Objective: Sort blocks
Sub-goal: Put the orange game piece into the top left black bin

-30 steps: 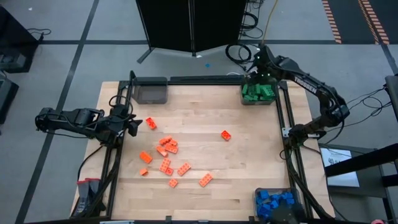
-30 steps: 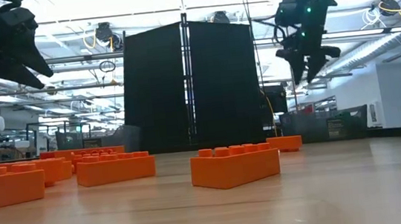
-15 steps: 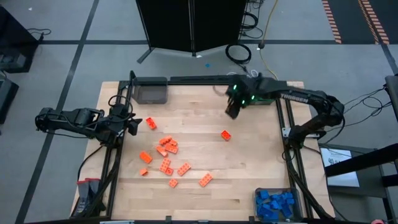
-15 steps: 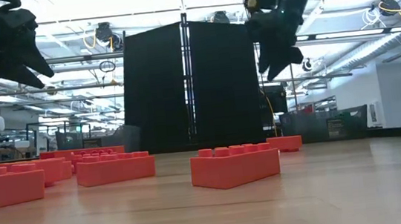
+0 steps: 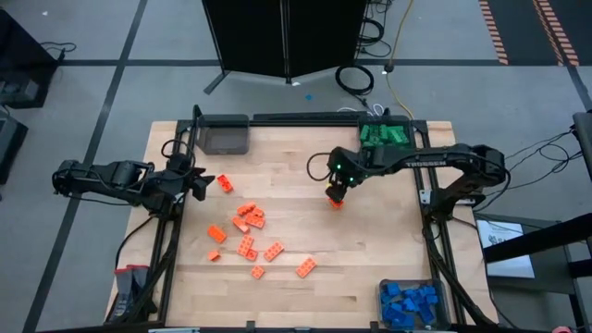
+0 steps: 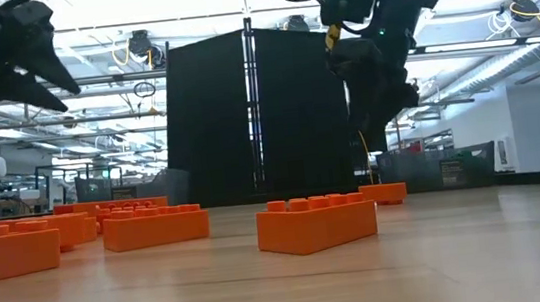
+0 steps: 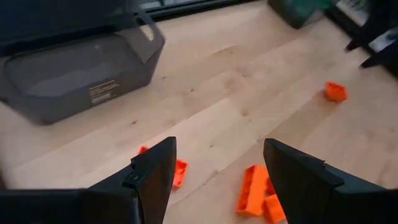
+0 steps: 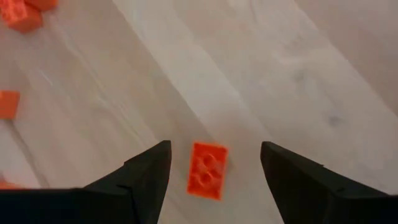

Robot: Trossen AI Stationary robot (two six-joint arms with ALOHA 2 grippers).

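Note:
Several orange blocks (image 5: 250, 231) lie scattered flat on the table's left half. One lone orange block (image 5: 336, 202) lies nearer the middle. My right gripper (image 5: 335, 191) hovers open just over this lone block; in the right wrist view the block (image 8: 208, 170) shows between the two fingers, below them and apart. My left gripper (image 5: 199, 183) waits open at the table's left edge, beside an orange block (image 5: 225, 182). Green blocks (image 5: 384, 136) fill the far right bin, and blue blocks (image 5: 407, 302) fill the near right bin.
A clear grey bin (image 5: 227, 135) with nothing in it stands at the far left corner, also seen as the grey bin (image 7: 74, 74) in the left wrist view. Bare wood lies between the lone block and the right-hand bins. A black frame runs along the table's edges.
My right gripper has swung away from the green bin at the far right corner toward the table's middle and come down over the lone orange block. The blocks have not moved.

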